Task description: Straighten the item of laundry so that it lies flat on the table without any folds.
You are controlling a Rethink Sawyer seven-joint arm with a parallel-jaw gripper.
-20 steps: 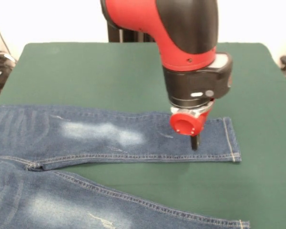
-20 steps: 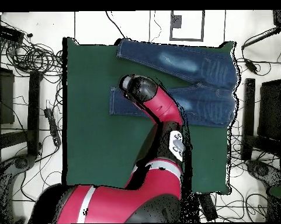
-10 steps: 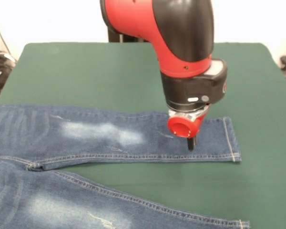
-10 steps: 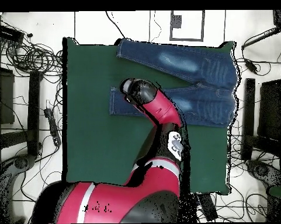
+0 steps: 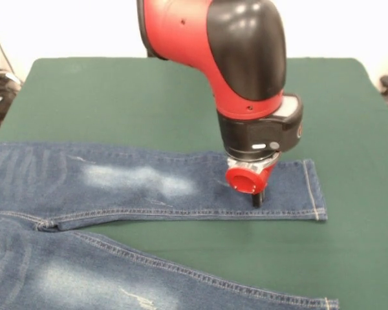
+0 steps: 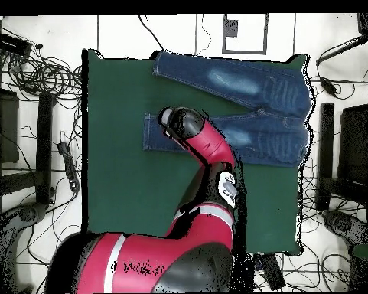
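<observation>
Nearest the camera in the front view, below the gripper, one leg of the jeans runs across the bottom of the picture, its hem well apart from the tool. Directly under the gripper lies the other leg, spread on the green table, with its hemmed cuff just to the right of the tool and a faded whitish patch well off to its left. The dark tip is at or pressing on the denim near the leg's lower seam; only a single dark stub shows beneath the red wrist flange, so I cannot tell whether the fingers are apart or closed, nor whether any cloth is caught. Beyond the gripper there is only bare table.

The jeans look close to flat already, so the main risk is that the tool does harm. If the tip drags sideways while bearing down, it could bunch the denim into a new ridge or fold the cuff over. If it has pinched only the top layer, lifting would separate the layers and leave a wrinkle. A pull toward the waist would slacken the leg instead of stretching it.

Against a second ago, the wrist sits lower and slightly to the left, further from the cuff; the jeans' outline looks unchanged in both views.
</observation>
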